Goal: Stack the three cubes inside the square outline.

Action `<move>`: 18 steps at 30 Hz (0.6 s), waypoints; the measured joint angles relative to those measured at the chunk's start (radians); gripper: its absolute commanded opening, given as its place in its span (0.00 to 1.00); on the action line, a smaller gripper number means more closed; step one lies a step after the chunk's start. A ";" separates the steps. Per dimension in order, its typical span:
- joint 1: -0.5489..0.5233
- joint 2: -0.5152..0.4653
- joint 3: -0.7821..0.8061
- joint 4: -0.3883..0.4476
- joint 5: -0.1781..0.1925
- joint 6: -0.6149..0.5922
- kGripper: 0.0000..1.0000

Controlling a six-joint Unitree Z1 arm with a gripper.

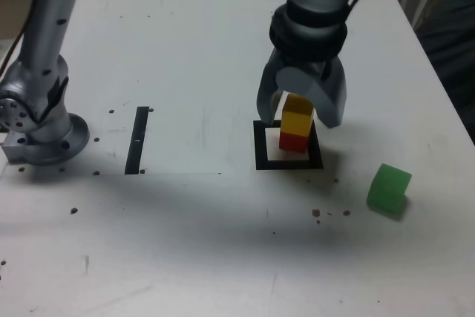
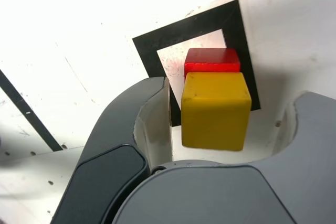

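Fingers: The fingers [image 1: 335, 102] are apart, one on each side of the yellow cube [image 2: 216, 111], with a gap on both sides. They are not squeezing it.
Yellow cube: It sits on top of the red cube [image 1: 294, 142].
Red cube: It is at the bottom, within the black square outline [image 1: 261, 146], close to the side nearer the exterior view's right. I can't tell if it sits a bit on the black.
Green cube: The green cube [image 1: 389, 188] is alone on the surface [image 1: 185, 235], outside the square, toward the exterior view's right. It looks turned a little.
Step now: I think it is letting go of the yellow cube and getting away.
How to do it well: Go straight up, nice and slow. Keep the fingers wide. One finger looks much nearer the yellow cube, so a sideways wiggle could knock the little tower. Go for the green cube only when the fingers are above the yellow top.
Hard to see: The yellow cube hides most of the red one in the wrist view, so I can't tell if they line up well. The green cube isn't in that view. The arm [image 1: 308, 27] is blurry and cut off at the top of the exterior view.
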 measured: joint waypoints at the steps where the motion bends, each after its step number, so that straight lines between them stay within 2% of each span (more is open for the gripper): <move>1: 0.000 -0.009 0.005 -0.004 0.005 -0.001 1.00; 9: 0.000 -0.058 0.010 0.000 0.057 -0.005 1.00; 18: -0.038 -0.066 -0.105 0.057 0.125 -0.004 1.00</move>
